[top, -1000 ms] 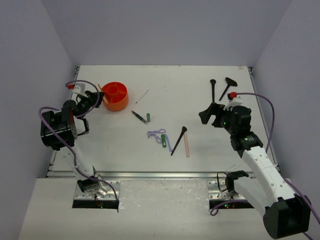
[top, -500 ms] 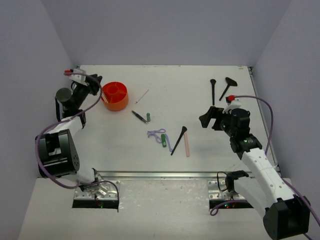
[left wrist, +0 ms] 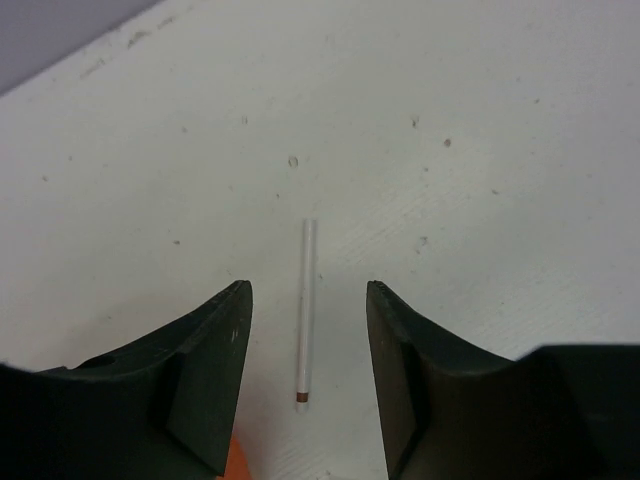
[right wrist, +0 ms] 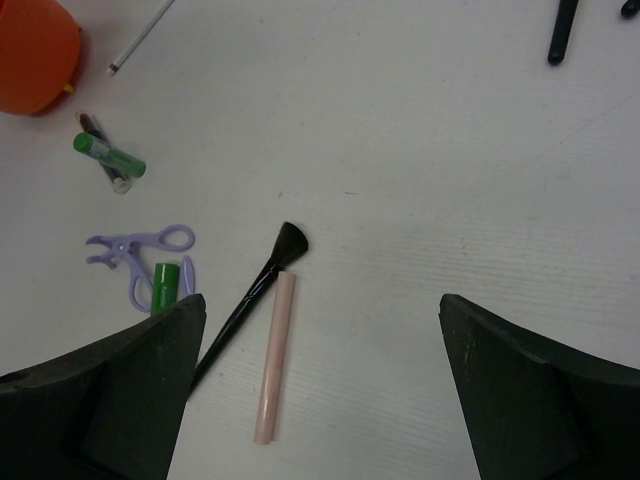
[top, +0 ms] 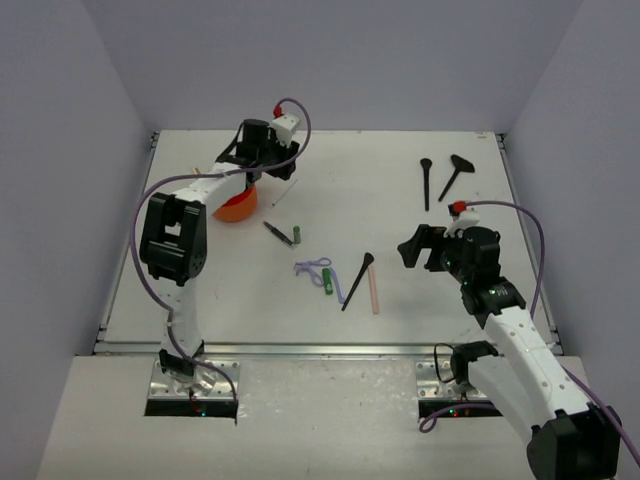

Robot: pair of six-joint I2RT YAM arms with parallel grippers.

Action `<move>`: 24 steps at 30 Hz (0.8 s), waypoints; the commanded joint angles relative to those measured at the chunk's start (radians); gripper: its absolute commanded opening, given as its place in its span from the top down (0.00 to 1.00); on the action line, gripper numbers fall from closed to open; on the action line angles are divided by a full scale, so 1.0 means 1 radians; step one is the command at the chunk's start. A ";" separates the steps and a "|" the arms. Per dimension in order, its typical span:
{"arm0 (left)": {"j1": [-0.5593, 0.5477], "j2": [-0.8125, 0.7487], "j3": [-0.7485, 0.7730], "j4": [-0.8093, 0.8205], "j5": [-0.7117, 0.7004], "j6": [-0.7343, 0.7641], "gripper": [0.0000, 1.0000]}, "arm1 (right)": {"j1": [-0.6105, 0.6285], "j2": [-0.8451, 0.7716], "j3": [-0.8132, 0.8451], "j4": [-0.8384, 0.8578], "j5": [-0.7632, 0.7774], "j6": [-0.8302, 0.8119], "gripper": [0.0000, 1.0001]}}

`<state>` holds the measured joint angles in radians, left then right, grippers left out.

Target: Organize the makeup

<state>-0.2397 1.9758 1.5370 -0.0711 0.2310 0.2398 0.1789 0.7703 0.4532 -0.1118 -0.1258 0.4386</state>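
My left gripper [top: 260,170] is open over the back of the table, beside the orange tub [top: 236,206]. In the left wrist view its jaws [left wrist: 307,288] straddle a thin pale stick [left wrist: 305,315] lying on the table, apart from both fingers. My right gripper [top: 412,246] is open and empty [right wrist: 322,300], above the pink stick [right wrist: 274,360] and a black brush [right wrist: 255,290]. The lilac looped tool [right wrist: 135,255], a green tube [right wrist: 165,285], a second green tube [right wrist: 108,155] and the dark pencil [right wrist: 93,127] lie to the left. Two more black brushes [top: 426,182] [top: 455,175] lie at the back right.
The orange tub's edge shows at the bottom of the left wrist view [left wrist: 235,465] and at the top left of the right wrist view [right wrist: 35,50]. Walls close the table at the back and both sides. The left arm reaches along the table's left half.
My left arm has swung from the left of the orange tub up and over to its back right, above the pale stick. My right gripper has drifted slightly toward the near edge.
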 commanded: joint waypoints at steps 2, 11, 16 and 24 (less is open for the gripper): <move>-0.050 0.165 0.177 -0.174 -0.148 0.035 0.52 | 0.002 -0.016 -0.022 0.007 -0.017 -0.017 0.01; -0.050 0.360 0.386 -0.264 -0.206 -0.002 0.51 | 0.001 -0.040 -0.052 -0.005 -0.003 -0.013 0.01; -0.050 0.418 0.395 -0.337 -0.248 -0.025 0.51 | 0.002 -0.027 -0.050 -0.003 -0.008 -0.019 0.01; -0.050 0.445 0.352 -0.380 -0.198 -0.035 0.70 | 0.002 -0.012 -0.056 0.013 -0.011 -0.015 0.01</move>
<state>-0.2886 2.3928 1.9091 -0.3876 0.0095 0.2141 0.1791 0.7594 0.4023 -0.1378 -0.1397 0.4366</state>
